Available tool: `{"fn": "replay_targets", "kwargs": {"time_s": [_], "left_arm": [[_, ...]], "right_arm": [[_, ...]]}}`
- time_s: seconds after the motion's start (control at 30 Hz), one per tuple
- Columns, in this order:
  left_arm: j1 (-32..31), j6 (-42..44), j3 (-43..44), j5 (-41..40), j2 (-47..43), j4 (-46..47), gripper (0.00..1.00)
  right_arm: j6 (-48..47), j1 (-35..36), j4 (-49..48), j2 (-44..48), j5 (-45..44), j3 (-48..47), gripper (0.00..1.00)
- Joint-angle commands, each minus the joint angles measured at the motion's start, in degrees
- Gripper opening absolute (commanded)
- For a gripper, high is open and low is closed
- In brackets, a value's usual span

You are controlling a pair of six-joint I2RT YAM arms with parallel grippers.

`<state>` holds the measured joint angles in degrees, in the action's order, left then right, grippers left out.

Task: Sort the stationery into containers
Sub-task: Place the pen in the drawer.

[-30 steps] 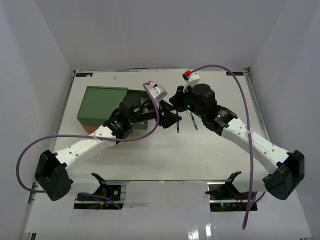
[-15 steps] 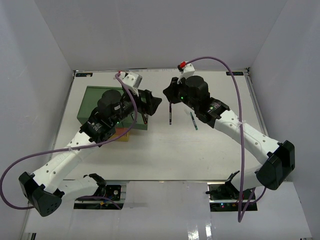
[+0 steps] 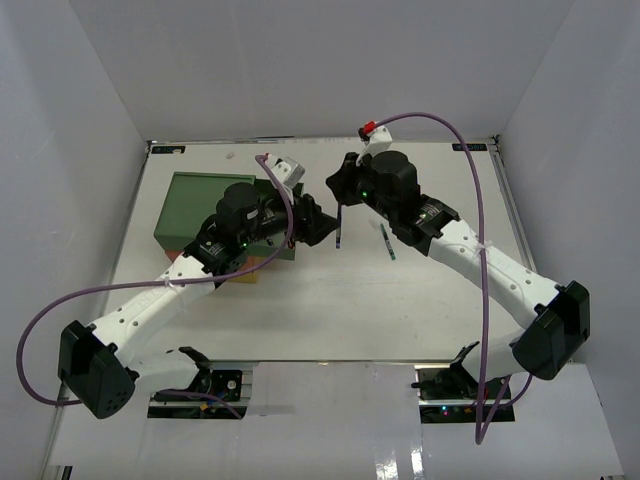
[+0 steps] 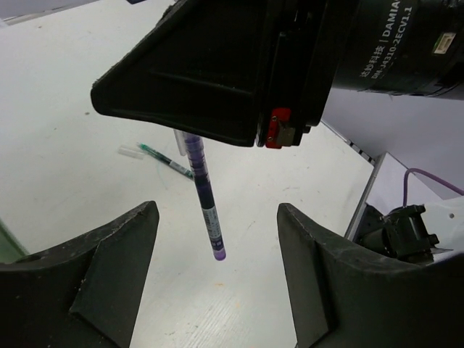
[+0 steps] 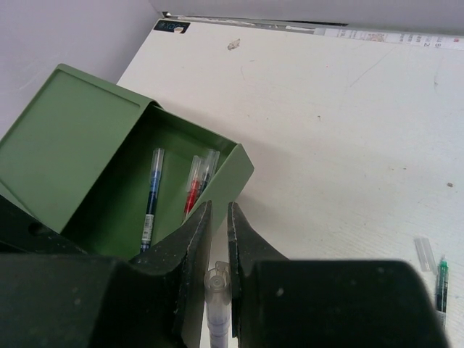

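You see a thin purple plastic pen (image 4: 206, 199), a thin green-and-clear pen (image 4: 163, 161) at its 4 o'clock on the plain white tabletop (image 4: 72, 109), and 1 thin blue pen (image 5: 151, 192) and 1 thin red pen (image 5: 191, 197) inside the matte green box-shaped drawer (image 5: 80, 145).

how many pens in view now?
5. In the open green drawer: blue pen, red pen, dark pen beside it. Purple pen in the right hand. Green pen on the table. Others may be hidden.

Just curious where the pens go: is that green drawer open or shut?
Open. The green drawer is pulled out of its stack, and the right wrist view shows pens lying inside it.
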<state>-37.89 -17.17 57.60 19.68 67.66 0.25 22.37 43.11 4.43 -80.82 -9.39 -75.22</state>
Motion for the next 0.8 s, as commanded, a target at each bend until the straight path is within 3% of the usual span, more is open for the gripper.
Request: {"fn": "replay_targets", "kwargs": {"time_s": [0.0,0.4,0.6,0.7,0.77], "left_arm": [[-0.9,-1.6,0.2,4.0,-0.2,5.8,0.76],[-4.1,-4.8,3.2,0.6,8.5,10.4,0.54],[-4.7,-4.9,3.5,0.4,8.9,10.9,0.15],[-4.7,-4.8,3.2,0.0,8.3,10.4,0.02],[-4.7,-4.7,2.9,-0.4,7.9,9.7,0.0]], "right_arm": [[1.2,-0.5,-3.1,2.9,-1.2,-3.1,0.08],[2.2,-0.7,-3.7,5.8,-1.0,-1.2,0.08],[2.4,-0.9,-5.5,7.2,-1.5,0.8,0.09],[2.4,-1.0,-5.4,8.0,-2.3,1.9,0.19],[2.4,-1.0,-5.4,8.7,-2.7,2.5,0.35]]}}
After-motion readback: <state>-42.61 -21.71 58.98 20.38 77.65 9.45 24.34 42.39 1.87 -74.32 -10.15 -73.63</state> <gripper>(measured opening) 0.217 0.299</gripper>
